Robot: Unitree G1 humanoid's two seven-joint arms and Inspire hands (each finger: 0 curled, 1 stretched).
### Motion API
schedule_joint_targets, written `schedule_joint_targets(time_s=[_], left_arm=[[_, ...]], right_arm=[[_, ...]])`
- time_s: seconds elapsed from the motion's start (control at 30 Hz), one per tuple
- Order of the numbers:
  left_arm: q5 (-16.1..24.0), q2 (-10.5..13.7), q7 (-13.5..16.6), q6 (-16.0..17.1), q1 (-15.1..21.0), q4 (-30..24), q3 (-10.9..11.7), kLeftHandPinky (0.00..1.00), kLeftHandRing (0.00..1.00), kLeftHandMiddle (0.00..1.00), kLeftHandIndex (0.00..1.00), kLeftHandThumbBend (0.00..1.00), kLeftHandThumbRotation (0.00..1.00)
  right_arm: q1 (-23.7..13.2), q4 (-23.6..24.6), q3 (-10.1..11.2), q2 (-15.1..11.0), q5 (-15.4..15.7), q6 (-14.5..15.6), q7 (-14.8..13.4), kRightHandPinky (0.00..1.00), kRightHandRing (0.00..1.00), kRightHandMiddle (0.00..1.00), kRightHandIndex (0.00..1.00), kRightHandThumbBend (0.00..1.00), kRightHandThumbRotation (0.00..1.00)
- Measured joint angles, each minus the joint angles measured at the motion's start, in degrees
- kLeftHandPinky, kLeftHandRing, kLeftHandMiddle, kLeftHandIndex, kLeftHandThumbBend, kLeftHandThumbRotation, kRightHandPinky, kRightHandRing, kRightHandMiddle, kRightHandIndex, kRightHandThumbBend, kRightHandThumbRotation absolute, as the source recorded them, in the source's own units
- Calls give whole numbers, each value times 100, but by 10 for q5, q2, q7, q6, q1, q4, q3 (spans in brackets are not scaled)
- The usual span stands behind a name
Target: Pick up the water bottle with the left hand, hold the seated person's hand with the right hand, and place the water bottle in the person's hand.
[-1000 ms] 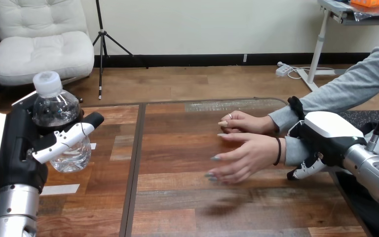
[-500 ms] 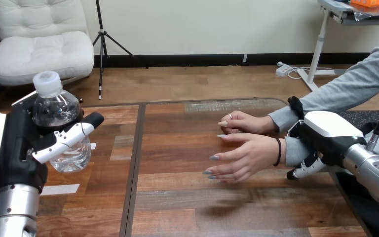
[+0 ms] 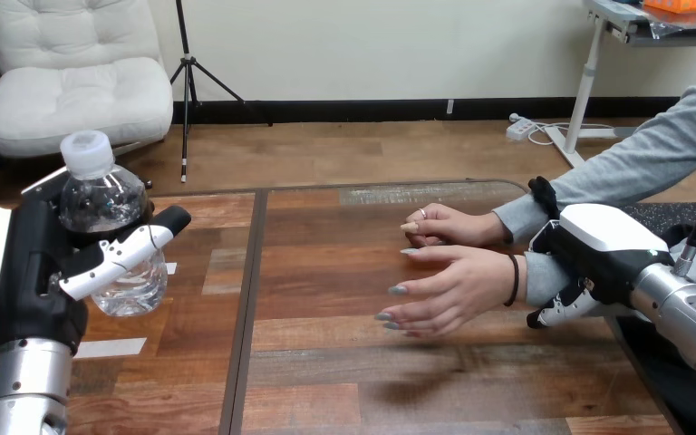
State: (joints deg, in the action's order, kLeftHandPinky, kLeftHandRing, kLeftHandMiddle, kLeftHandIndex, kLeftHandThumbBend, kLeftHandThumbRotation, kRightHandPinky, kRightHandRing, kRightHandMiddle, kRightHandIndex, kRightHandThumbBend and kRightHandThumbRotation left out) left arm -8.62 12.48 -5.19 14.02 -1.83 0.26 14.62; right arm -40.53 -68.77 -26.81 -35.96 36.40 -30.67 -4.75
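— Where is the water bottle (image 3: 104, 204)?
— Upright at the left, raised off the table (image 3: 344, 381). The left hand (image 3: 36, 263) has fingers and thumb wrapped round it.
— And the right hand (image 3: 603, 245)?
— At the right, curled round the person's wrist (image 3: 533, 276). The person's nearer hand (image 3: 449, 288) is open, fingers spread leftward, well apart from the bottle; the person's farther hand (image 3: 449, 225) lies just behind.

The person's nearer hand (image 3: 458, 288), held out over the table (image 3: 326, 381), has lifted a little since a second ago; its lowest fingertips (image 3: 383, 317) now sit slightly higher above it
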Motion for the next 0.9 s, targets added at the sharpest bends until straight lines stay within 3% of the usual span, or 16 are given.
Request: schedule_joint_targets(time_s=[0.9], left_arm=[[0, 0, 0, -1, 0, 0, 0, 30, 36, 40, 41, 69, 0]], right_arm=[[0, 0, 4, 0, -1, -5, 0, 17, 22, 28, 31, 67, 0]])
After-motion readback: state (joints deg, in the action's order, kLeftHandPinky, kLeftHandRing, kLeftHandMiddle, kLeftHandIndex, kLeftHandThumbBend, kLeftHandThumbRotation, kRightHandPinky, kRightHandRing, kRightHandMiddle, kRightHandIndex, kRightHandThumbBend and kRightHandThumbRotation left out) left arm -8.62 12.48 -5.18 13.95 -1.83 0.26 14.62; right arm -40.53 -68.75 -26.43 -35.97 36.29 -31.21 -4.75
